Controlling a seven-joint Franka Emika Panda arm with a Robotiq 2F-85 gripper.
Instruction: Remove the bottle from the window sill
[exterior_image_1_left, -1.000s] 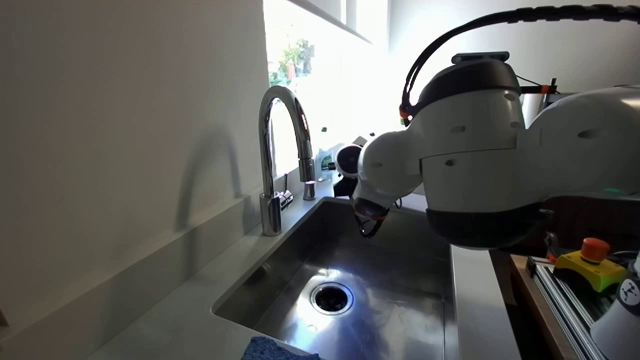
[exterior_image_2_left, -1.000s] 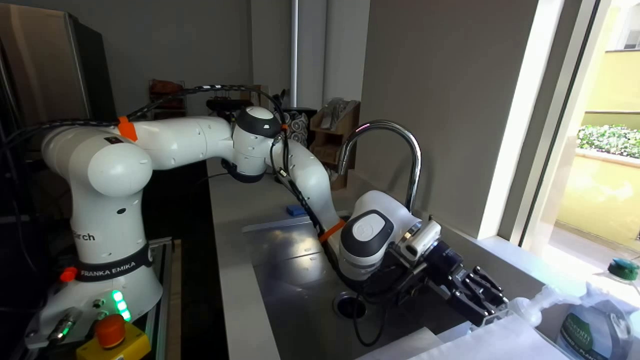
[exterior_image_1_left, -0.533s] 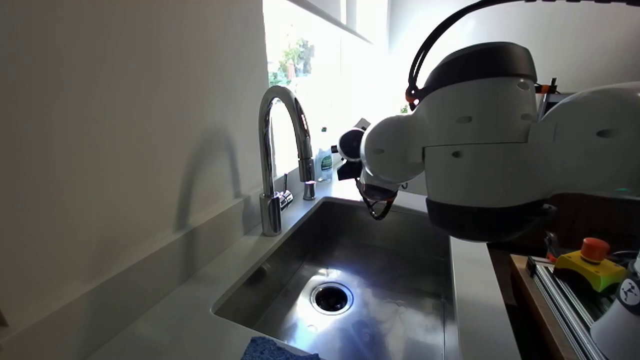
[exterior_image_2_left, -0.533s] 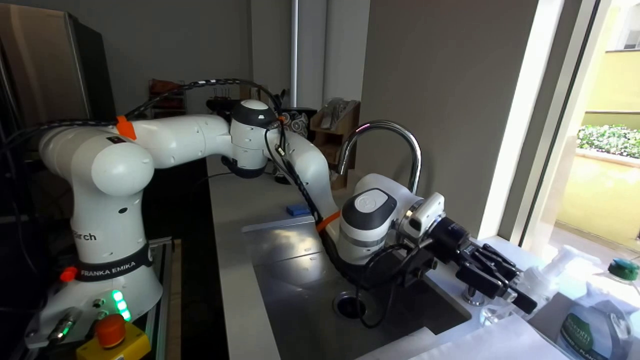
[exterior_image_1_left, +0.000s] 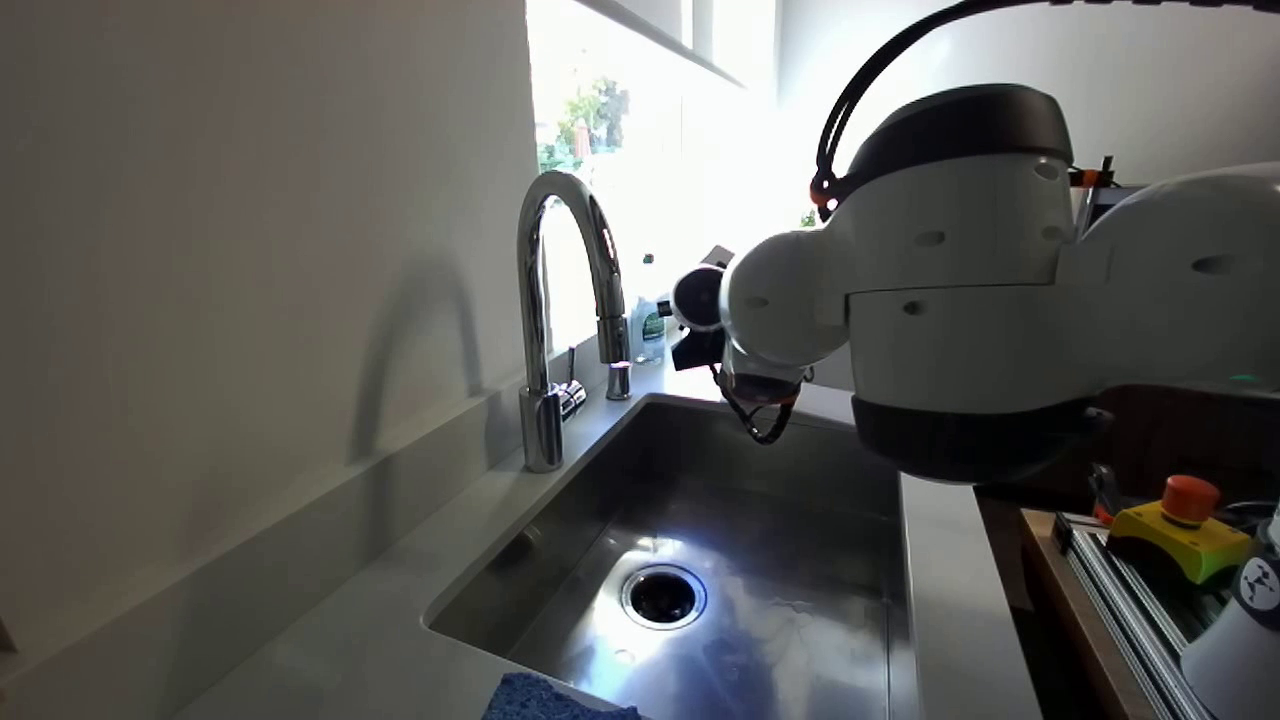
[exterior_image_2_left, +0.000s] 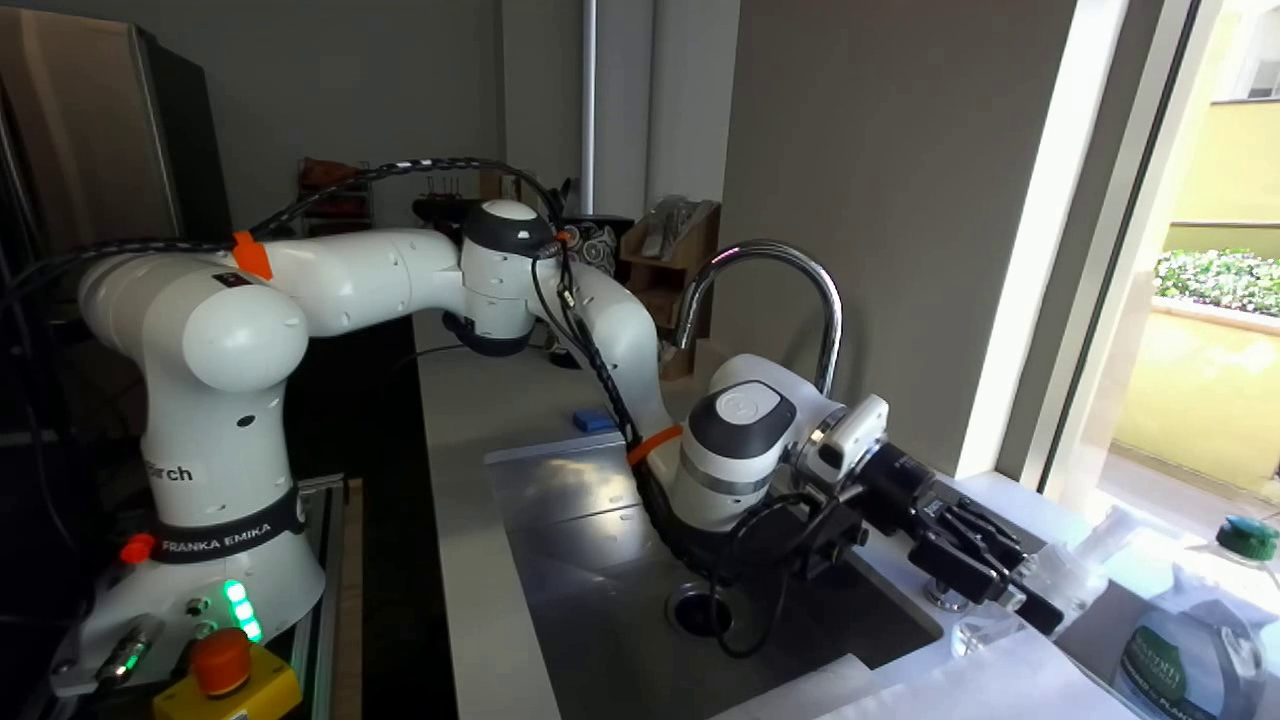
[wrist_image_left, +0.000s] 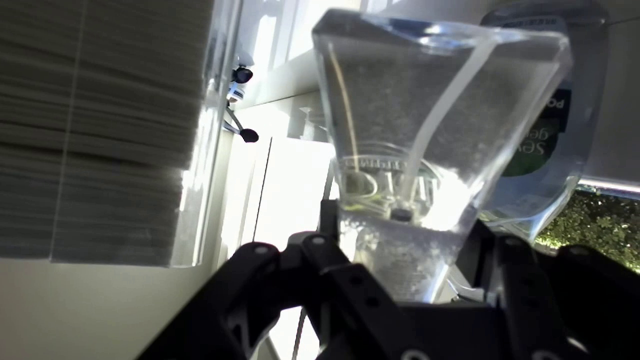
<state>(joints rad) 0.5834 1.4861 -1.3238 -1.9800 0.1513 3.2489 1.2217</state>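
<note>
A clear pump bottle (wrist_image_left: 425, 100) with a white tube inside is between the fingers of my gripper (wrist_image_left: 405, 240) in the upside-down wrist view, touching both. In an exterior view my gripper (exterior_image_2_left: 1035, 590) holds the bottle (exterior_image_2_left: 1070, 580) tilted beyond the sink corner, its pump end toward the window. The pump end looks blurred there. The pale window sill (exterior_image_2_left: 1045, 505) runs along the window just behind the bottle. I cannot tell whether the bottle touches anything else. In an exterior view (exterior_image_1_left: 698, 350) the wrist and arm hide the fingers and the bottle.
A green-capped soap bottle (exterior_image_2_left: 1190, 650) stands close beside the held bottle, near the window. A white sheet-like stack (exterior_image_2_left: 1000, 680) lies in front. The faucet (exterior_image_1_left: 545, 300) rises by the sink (exterior_image_1_left: 740, 640). A blue sponge (exterior_image_1_left: 545, 700) sits at the sink's edge.
My gripper and the pump bottle rose and moved toward the window in the first half second. Since then they have come slightly down and back from the window.
</note>
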